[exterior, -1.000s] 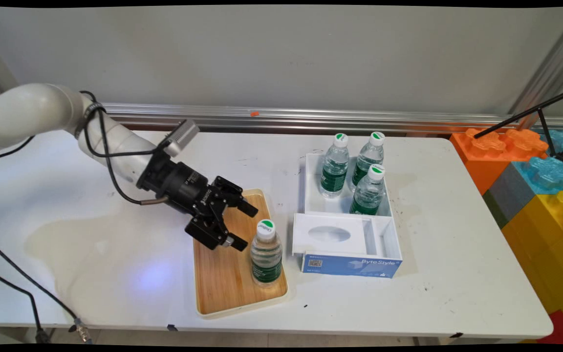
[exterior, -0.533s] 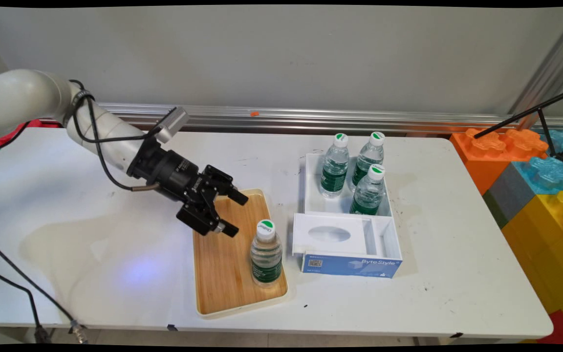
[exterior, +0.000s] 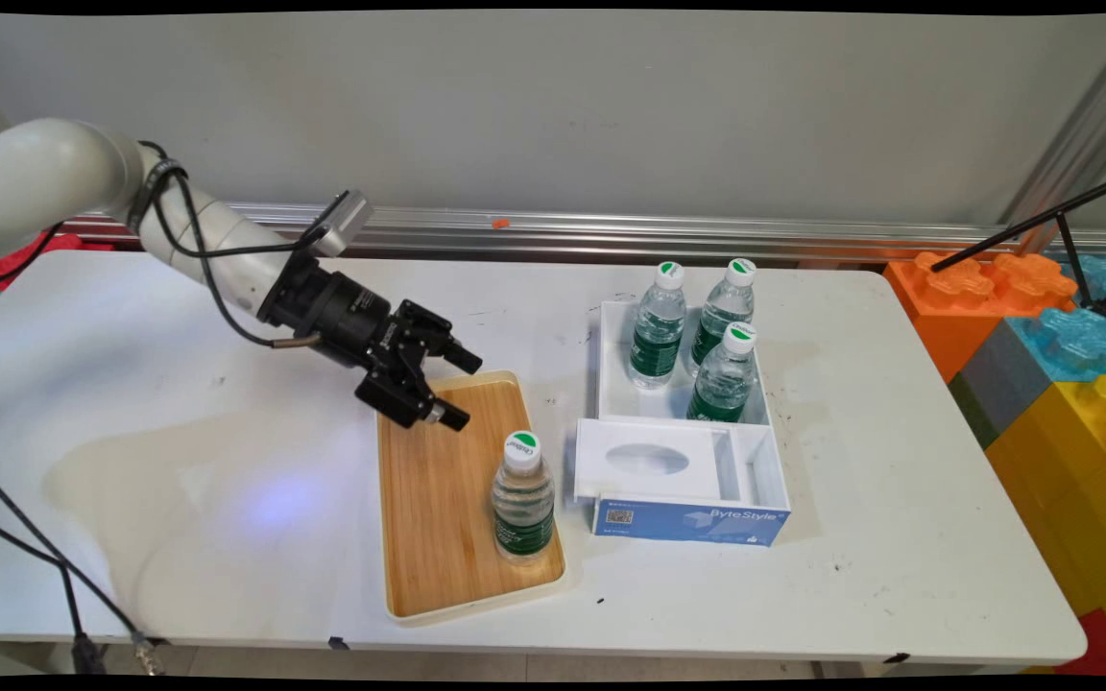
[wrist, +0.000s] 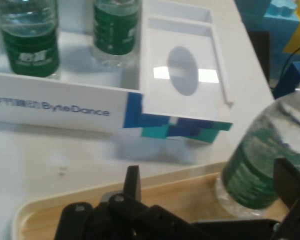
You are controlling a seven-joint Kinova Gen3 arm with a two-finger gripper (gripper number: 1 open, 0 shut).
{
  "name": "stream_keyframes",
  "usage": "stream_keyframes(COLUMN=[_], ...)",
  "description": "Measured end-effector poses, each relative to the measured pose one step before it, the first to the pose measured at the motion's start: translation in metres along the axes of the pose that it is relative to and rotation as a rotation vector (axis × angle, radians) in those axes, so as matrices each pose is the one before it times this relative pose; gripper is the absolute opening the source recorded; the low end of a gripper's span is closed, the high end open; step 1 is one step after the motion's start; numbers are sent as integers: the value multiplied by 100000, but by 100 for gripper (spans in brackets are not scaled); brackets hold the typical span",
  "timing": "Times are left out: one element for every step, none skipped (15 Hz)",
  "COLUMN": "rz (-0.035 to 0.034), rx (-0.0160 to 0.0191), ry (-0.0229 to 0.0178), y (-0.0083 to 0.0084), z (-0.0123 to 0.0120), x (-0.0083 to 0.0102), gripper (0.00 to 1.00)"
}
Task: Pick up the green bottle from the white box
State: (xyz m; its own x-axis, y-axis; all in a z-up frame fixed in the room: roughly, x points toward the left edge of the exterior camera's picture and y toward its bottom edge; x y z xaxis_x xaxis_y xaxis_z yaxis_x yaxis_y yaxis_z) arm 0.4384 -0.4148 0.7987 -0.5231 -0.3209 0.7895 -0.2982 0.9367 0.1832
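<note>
One bottle [exterior: 522, 498] upright on wooden tray [exterior: 438, 537] | end effector [exterior: 456, 388] above tray's far end, spread wide, empty

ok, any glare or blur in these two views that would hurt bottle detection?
Main view: sharp and evenly lit; the bottle on the wooden tray casts only a soft shadow, and the open gripper is crisp. Hand view: soft throughout, with bright glare patches on the white box lid; the near bottle is smeared and cropped at the right edge.
</note>
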Motion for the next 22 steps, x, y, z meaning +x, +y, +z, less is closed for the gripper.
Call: stream_keyframes(rz=[-164, -121, -109, -121, -50, -100, -105, -46, -32, -36, -23, 4, -34, -29, -15, -38, -22, -72, -88, -91, -116, -150], rx=[1105, 896, 866, 899, 647, 1232, 1161, 1194, 678, 979, 999, 1074, 1057, 846, 532, 613, 580, 442, 624, 466, 612, 462], ry=[-146, -17, -43, 14, 25, 123, 112, 220, 137, 205, 257, 285, 302, 263, 185, 248, 273, 235, 397, 332, 506, 545], y=[-506, -395, -379, -415, -337, -581, -559, -582, -336, -492, -497, -556, -525, -434, -266, -322, -315, -235, -319, -253, -321, -281], z=[63, 76, 85, 123, 133, 227, 248, 285, 176, 268, 281, 345, 324, 295, 194, 266, 268, 221, 325, 290, 399, 445], x=[37, 42, 44, 64, 81, 129, 126, 170, 98, 156, 167, 202, 184, 162, 111, 144, 161, 120, 196, 172, 247, 275], gripper=[100, 100, 100, 100, 100, 100, 100, 100, 100, 100, 100, 100, 100, 100, 100, 100, 100, 100, 100, 100, 100, 100])
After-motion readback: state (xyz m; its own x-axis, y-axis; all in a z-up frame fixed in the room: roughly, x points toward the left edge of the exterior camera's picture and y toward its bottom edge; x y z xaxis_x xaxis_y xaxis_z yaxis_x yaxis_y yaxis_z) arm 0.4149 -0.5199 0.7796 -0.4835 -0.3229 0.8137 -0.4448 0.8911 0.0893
